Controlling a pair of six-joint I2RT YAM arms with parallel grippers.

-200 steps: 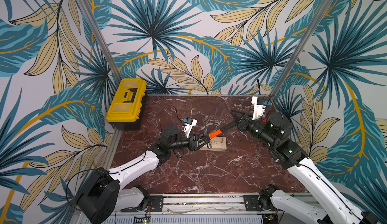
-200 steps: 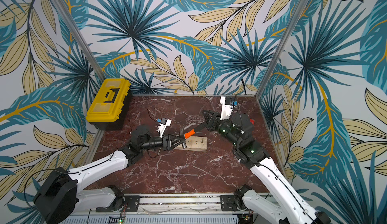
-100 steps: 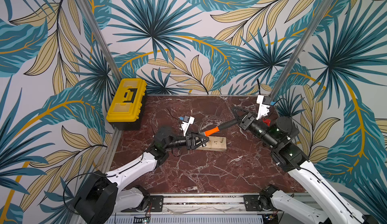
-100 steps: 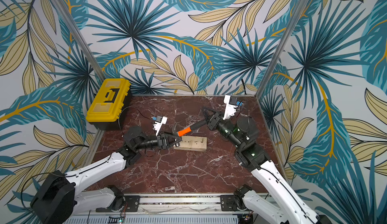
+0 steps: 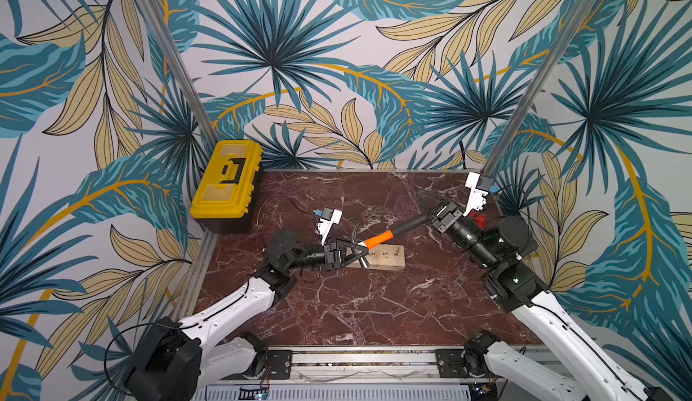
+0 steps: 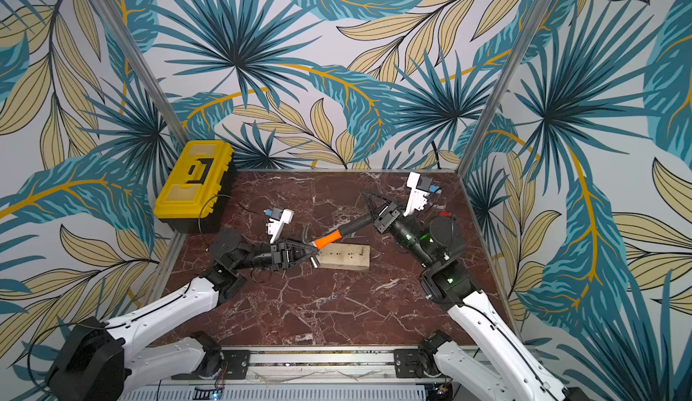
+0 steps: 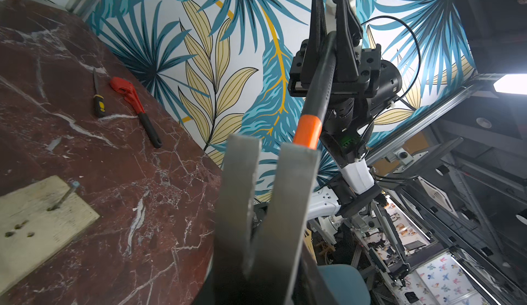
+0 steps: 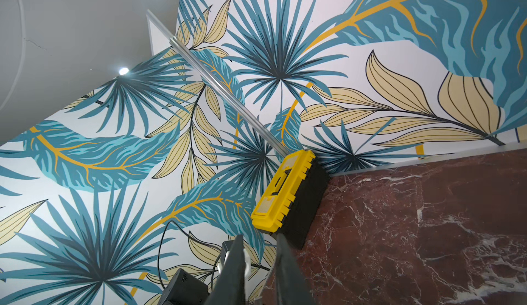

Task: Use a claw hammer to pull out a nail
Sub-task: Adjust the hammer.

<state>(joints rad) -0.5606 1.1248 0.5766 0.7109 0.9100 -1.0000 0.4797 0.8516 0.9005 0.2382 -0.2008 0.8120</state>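
Grips the claw hammer by the black rubber end of its handle in the right gripper, jaws pressed tight on the rubber. Carries it off the table on a slant, with the orange shaft and steel head reaching down from that gripper to the left gripper. Brackets the steel head there with the left fingers, one on each side; cannot tell whether pinching it or stopping just short of contact. Fills the near part of the left wrist view with the forked claw, prong tips pointing away from the left wrist. Leaves the claw clear of the nail, right at the left gripper. Shows the nail leaning out of a wooden block, near the block end farther from the left gripper, head raised above the wood. Sets the block flat on the marble table, its near end beneath the left fingertips, with several empty holes in its top face. Places a red wrench with a black handle on the table behind the right gripper, close by its wrist, and a slim tool with a yellow-and-black handle just beside the wrench, not touching it. Puts a yellow toolbox well apart from the left gripper, against the wall at the far corner on that arm's outer side, lid shut.
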